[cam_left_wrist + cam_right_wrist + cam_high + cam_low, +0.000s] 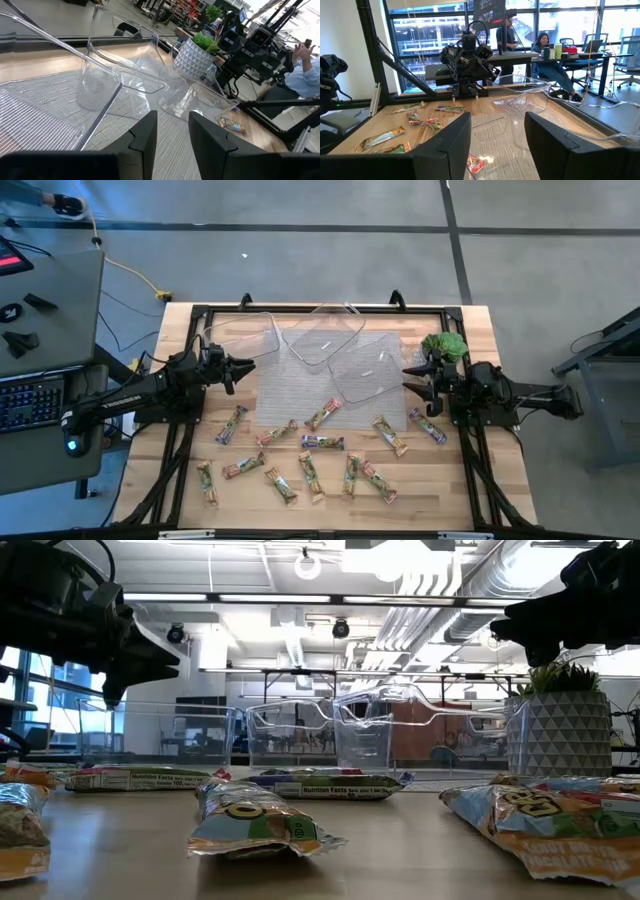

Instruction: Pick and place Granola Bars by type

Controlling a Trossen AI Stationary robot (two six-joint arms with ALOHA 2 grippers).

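Observation:
Several granola bars in purple, green-tan and red-pink wrappers lie flat and scattered on the near half of the wooden table, among them a purple one [322,442], one to its left [232,424] and one to its right [390,435]. In the low view, bars [255,820] lie close to the camera. My left gripper [248,366] [172,135] hovers level at the table's left side, pointing toward the clear tubs, fingers a little apart with nothing between them. My right gripper [408,378] [497,145] hovers level at the right side, open and empty, facing the left arm.
Three clear plastic tubs [240,335] [322,335] [370,370] stand on a grey ribbed mat [290,395] at the far middle. A green potted plant [445,345] stands far right, beside my right gripper. A person [547,55] sits at a desk beyond the table.

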